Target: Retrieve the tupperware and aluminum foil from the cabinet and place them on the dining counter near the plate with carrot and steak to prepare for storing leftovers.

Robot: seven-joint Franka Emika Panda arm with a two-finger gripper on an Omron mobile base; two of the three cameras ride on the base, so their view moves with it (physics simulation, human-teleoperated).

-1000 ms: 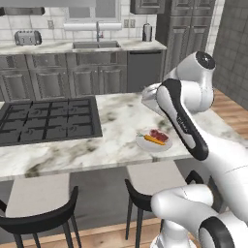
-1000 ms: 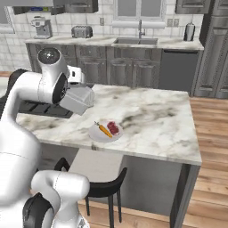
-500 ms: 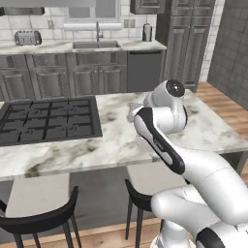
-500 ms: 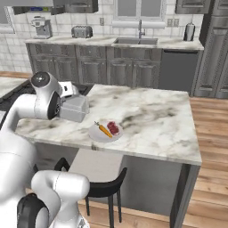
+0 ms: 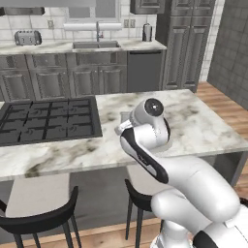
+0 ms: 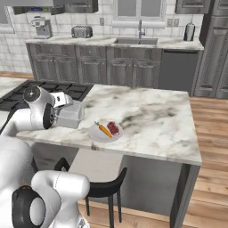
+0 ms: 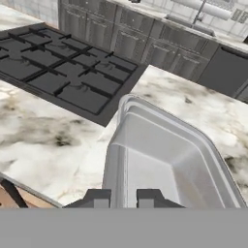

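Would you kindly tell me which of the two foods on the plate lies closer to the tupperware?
The carrot: the orange, tapered one lies on the plate's side facing the tupperware; the red steak lies beyond it.

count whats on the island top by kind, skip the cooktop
plate: 1
carrot: 1
steak: 1
total: 3

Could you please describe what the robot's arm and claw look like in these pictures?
The arm is glossy white with rounded, bulbous links and dark grey to black joint bands, plus a round dark cap on one joint. The claw ends in two small, dark, blocky finger tips. No cables are visible.
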